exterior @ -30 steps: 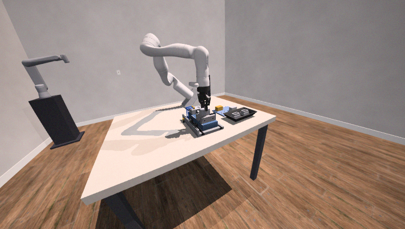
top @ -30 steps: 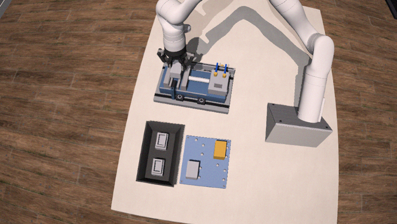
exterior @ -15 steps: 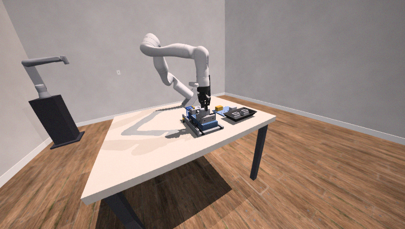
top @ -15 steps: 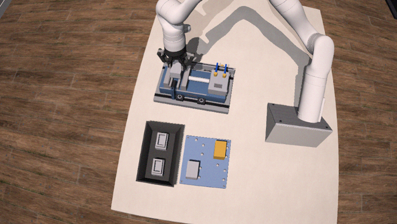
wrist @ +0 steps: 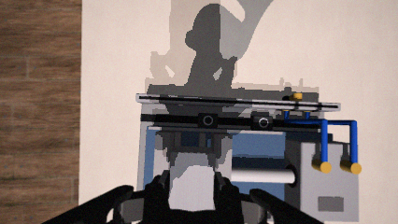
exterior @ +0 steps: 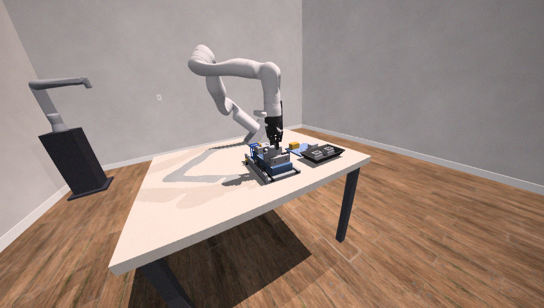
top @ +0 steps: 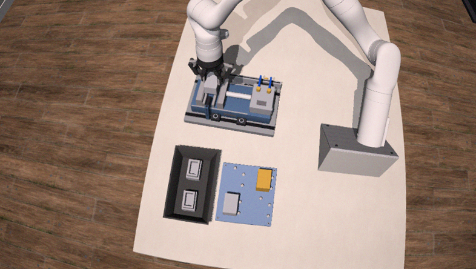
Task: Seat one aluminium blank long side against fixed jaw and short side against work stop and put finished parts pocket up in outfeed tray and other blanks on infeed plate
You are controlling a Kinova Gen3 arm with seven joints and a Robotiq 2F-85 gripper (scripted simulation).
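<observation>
Gripping a pale grey aluminium blank (top: 210, 85) from above, claw (top: 209, 75) partly closed, black fingers pressed on its two opposite sides. Seen from the wrist as a plain, smooth rectangular block (wrist: 191, 187) with flat faces, part lit and part in shadow, no pocket visible in it. Held over the vise (top: 232, 104), at the end away from the hose-fitted block (top: 262, 99) with its two blue hoses and yellow fittings; cannot tell whether resting on the low bars or just above them. Sits beside a white rod (top: 237, 96) running along the blue vise body toward the hose-fitted block. Vise placed near the near edge of the desk (top: 308, 209) as seen from the exterior view, on a grey base with black rails. Toward the right edge in that view, a dark outfeed tray (top: 170, 186) holding two grey finished parts (top: 193, 170) (top: 189, 201), each lying flat with a rectangular pocket facing up. Just beside it, a light blue infeed plate (top: 251, 211) dotted with holes, carrying a second grey aluminium block (top: 231, 203) and a yellow brass blank (top: 263, 179), well apart from each other, both flat. Arm base (top: 339, 154) on a grey pedestal near the desk's right edge in the top view.
</observation>
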